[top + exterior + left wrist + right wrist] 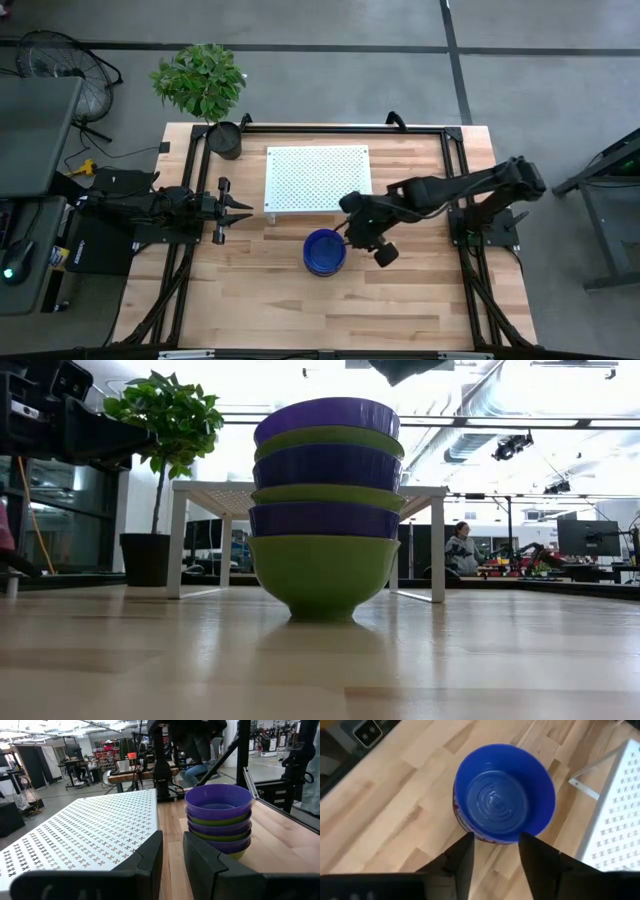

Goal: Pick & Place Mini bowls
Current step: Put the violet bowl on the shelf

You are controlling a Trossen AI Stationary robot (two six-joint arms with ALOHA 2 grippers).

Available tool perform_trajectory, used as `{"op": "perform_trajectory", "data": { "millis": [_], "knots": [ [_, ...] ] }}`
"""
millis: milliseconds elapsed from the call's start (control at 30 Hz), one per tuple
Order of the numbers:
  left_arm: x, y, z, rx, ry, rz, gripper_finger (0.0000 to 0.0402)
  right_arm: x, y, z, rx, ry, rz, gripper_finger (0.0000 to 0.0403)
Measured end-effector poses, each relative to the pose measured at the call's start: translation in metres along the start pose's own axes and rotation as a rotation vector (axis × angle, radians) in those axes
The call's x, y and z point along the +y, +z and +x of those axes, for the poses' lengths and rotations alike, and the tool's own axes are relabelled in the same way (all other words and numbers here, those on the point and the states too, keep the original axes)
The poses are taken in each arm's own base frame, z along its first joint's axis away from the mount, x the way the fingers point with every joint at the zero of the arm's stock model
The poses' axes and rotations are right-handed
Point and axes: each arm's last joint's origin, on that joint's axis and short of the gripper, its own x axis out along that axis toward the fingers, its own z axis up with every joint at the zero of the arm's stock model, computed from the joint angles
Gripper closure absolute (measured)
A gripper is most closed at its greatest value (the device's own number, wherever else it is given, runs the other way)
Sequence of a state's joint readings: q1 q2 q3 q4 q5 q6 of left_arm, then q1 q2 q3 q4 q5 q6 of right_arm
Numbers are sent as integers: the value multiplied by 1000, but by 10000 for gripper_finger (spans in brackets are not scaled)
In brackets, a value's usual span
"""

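Mini bowls (324,252), round, blue and green, stand stacked on the wooden tabletop (420,300), just near of the white perforated rack (317,178). Right gripper (495,851) hovers released directly above the stack; left gripper (243,210) waits open, far left.

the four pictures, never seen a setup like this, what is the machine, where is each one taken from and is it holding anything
Two robot arms work at a wooden table. One picture looks straight down, one sits at table-top height, and one rides on each arm's wrist. The stack of mini bowls, blue and green ones alternating, stands in front of a white perforated rack; a potted plant stands at a far corner. The right gripper hangs open just over the top bowl, holding nothing. The left gripper waits at the left, open and empty.
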State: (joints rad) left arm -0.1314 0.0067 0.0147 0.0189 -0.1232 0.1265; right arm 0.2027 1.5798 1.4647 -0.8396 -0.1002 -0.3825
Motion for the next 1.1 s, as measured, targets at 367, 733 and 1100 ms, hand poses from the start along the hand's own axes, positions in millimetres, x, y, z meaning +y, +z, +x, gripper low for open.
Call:
{"op": "perform_trajectory", "data": {
  "millis": [367,733,1100],
  "knots": [
    [0,0,0,0,0,0,330,21,21,19,68,61,-152,238],
    [0,0,0,0,0,0,330,31,26,44,116,-2,-238,263],
    [0,0,0,0,0,0,330,23,47,68,153,15,-190,263]
  ]
}}
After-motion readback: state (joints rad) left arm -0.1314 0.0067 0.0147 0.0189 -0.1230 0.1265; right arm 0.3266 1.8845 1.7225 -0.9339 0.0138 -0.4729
